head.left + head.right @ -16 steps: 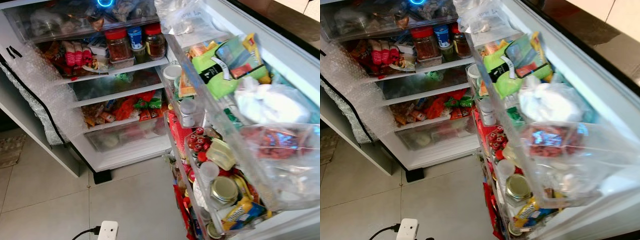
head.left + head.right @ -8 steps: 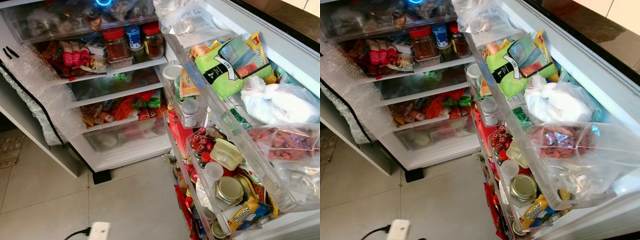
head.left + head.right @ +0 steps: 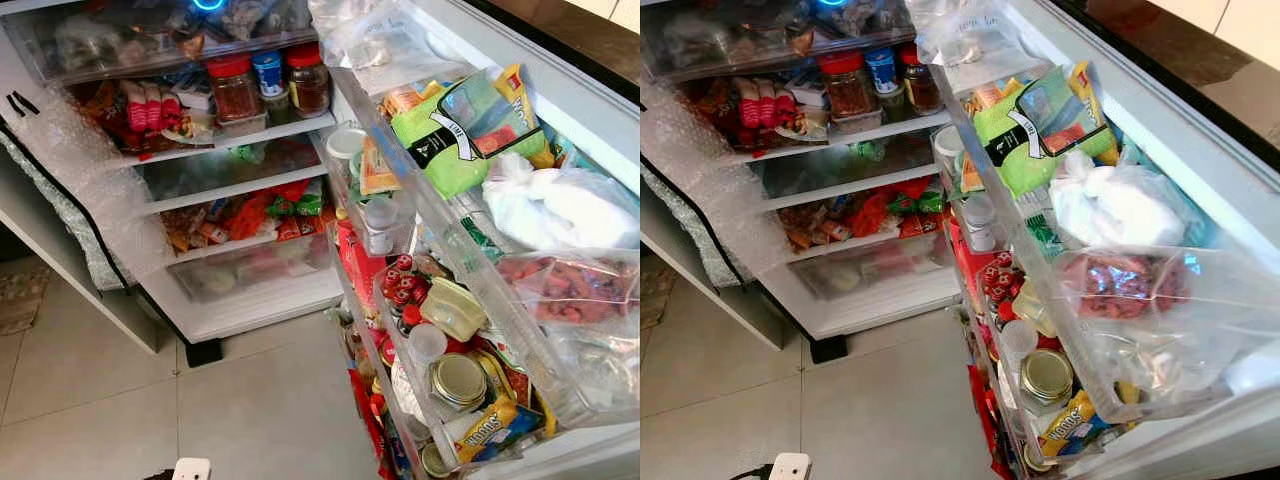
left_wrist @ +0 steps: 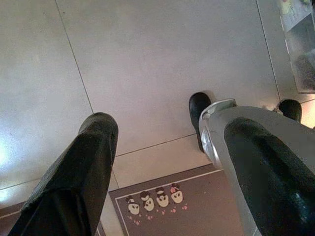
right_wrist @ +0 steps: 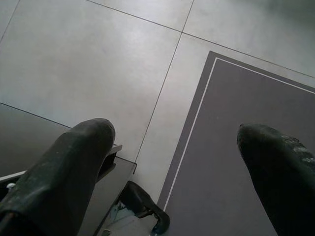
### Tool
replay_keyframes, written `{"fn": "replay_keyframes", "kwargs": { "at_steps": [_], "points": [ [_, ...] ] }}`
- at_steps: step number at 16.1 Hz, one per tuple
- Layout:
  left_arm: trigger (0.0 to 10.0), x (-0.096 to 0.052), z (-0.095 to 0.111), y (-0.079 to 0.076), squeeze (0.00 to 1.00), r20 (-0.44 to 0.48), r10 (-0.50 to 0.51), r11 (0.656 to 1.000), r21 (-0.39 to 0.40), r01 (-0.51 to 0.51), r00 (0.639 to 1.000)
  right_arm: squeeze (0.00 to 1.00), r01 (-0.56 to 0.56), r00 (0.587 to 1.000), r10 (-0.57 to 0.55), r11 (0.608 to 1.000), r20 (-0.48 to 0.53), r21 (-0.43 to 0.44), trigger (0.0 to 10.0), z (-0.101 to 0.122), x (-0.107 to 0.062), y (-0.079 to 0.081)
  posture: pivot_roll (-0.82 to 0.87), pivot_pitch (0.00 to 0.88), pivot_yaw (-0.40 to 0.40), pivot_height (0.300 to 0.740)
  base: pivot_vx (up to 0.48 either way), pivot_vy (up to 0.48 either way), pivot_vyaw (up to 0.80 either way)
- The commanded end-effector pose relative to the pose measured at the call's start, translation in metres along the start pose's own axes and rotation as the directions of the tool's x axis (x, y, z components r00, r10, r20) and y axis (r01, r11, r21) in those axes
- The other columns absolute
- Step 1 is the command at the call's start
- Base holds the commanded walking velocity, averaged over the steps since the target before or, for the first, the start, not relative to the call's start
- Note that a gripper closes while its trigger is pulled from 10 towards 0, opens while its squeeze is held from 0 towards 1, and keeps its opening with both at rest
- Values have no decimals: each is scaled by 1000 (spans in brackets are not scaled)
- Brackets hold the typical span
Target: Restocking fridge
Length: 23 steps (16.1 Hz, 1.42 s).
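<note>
Fridge (image 3: 250,300) hangs open, its door bins (image 3: 470,330) crammed; bagged stuff is blurry. Left tool (image 4: 167,162) and right tool (image 5: 172,162) dangle spread, empty, over floor tiles (image 4: 162,59).

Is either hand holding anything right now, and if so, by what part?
Nothing is held. The left hand and the right hand are both open, with only floor tiles and a mat between their fingers.

One open fridge (image 3: 250,300), three jars (image 3: 234,88) on its shelf, one gold-lidded jar (image 3: 458,380).
</note>
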<state>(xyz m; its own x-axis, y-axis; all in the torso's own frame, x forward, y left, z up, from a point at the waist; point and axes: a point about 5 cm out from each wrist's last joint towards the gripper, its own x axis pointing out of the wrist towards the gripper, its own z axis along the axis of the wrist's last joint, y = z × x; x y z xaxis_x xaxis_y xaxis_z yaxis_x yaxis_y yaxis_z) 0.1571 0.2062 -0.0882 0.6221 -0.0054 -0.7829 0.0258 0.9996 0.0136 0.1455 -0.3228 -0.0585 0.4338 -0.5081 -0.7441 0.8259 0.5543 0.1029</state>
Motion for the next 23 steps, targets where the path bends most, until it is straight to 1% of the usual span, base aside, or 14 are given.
{"fn": "replay_keyframes", "kwargs": {
  "at_steps": [1, 4, 8, 10, 11, 12, 14, 16, 18, 21, 22, 23],
  "points": [
    [10000, -3, -11, 3, 0, -37, 9, 1000, -14, -10, 999, 0, 12, 1000, -12, 1000, -22, -6, 10000, -7, -1, -4, -56, 114, 45, 740, -255, 0, 0],
    [10000, -3, -11, 1, 0, -40, 9, 1000, -15, -9, 999, 0, 13, 1000, -13, 1000, -21, -5, 10000, -7, -1, -4, -56, 114, 46, 740, -289, 0, 0],
    [10000, -1, -8, -6, 0, -36, 2, 1000, -11, -2, 999, 0, 13, 1000, -13, 1000, -21, -5, 10000, -6, -1, -5, -56, 115, 46, 740, -287, 0, 0],
    [10000, 6, 9, -19, 0, 8, -12, 1000, -3, 12, 1000, 0, 11, 1000, -11, 1000, -20, -6, 10000, -6, -1, -4, -55, 115, 45, 740, 0, 0, 0],
    [10000, 8, 13, -22, 0, 15, -15, 1000, -1, 15, 1000, 0, 11, 1000, -11, 1000, -20, -6, 10000, -6, -1, -4, -56, 115, 45, 740, 0, 0, 0],
    [10000, 11, 22, -26, 0, 31, -15, 1000, 2, 15, 999, 0, 10, 1000, -10, 1000, -20, -6, 10000, -6, -1, -4, -56, 115, 45, 740, 0, 0, 0],
    [10000, 12, 25, -27, 0, 35, -16, 1000, 3, 16, 999, 0, 9, 1000, -9, 1000, -19, -6, 10000, -6, -1, -4, -57, 115, 45, 740, 0, 0, 0],
    [10000, 14, 35, -29, 0, 48, -17, 1000, 1, 17, 999, 0, 6, 1000, -6, 1000, -19, -5, 10000, -6, -1, -3, -57, 115, 45, 740, 0, 0, 0],
    [10000, 15, 39, -32, 0, 58, -16, 1000, -4, 17, 998, 0, 4, 1000, -4, 1000, -21, -5, 10000, -6, -1, -2, -56, 115, 45, 740, 0, 0, 0],
    [10000, 16, 44, -39, 0, 83, -21, 1000, -15, 22, 996, 0, 3, 1000, -3, 1000, -22, -5, 10000, -7, -1, -1, -55, 114, 45, 740, 0, 0, 0],
    [10000, 15, 44, -32, 0, 91, -17, 1000, -14, 18, 996, 0, 3, 1000, -3, 1000, -23, -5, 10000, -7, -1, -1, -54, 114, 45, 740, 0, 0, 0],
    [10000, 14, 45, -21, 0, 93, -10, 1000, -15, 12, 996, 0, 2, 1000, -3, 1000, -23, -5, 10000, -7, -1, -1, -54, 114, 45, 740, 0, 0, 0]
  ]
}}
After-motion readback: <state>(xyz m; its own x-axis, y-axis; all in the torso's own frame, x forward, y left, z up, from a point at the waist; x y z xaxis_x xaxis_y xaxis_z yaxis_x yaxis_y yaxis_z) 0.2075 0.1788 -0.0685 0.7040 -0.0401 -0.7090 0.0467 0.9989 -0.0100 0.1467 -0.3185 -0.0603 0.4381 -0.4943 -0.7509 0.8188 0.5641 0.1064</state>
